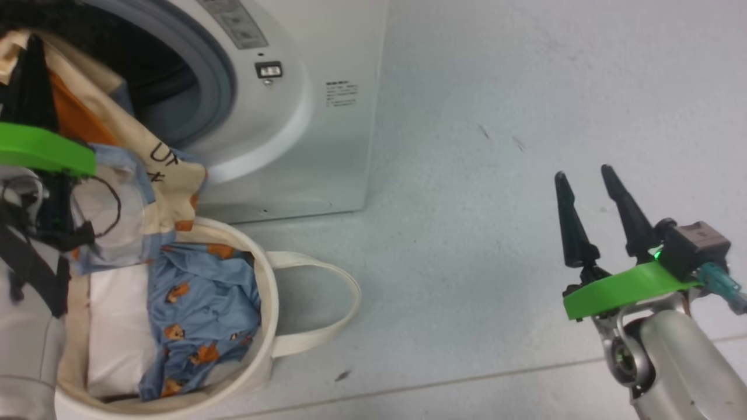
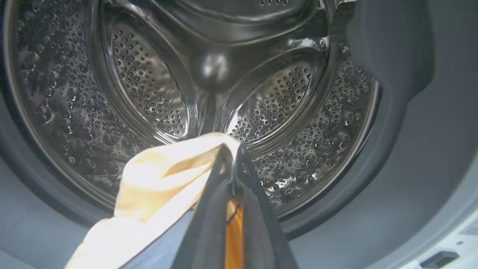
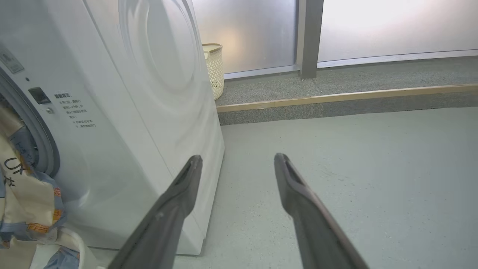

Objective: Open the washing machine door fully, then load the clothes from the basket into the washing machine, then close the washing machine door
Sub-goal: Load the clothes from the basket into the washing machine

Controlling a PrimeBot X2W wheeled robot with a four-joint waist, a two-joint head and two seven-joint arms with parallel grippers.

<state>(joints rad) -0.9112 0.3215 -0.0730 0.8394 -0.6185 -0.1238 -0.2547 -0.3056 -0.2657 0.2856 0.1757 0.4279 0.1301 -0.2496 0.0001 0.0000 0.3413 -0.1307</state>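
One garment going in: left gripper (image 2: pixel 232 150) pinching the clothes (image 2: pixel 160 179) tight at the washing machine (image 1: pixel 338 163) mouth.
Right gripper (image 1: pixel 583 172) hanging spread apart, holding nothing, well clear. More is lying in the basket (image 1: pixel 265 291); next move is probably reaching deeper, then letting go.

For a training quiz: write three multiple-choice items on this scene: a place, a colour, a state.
1. Where does the left tool point? A) into the drum B) at the floor C) at a window
2. What colour is the cloth in the basket? A) red B) blue with orange-brown animals C) black
3. How is the right tool? A) shut on cloth B) shut, empty C) open
Key: A, perforated steel lies straight ahead; B, head view shows it; C, its fingers stand apart.
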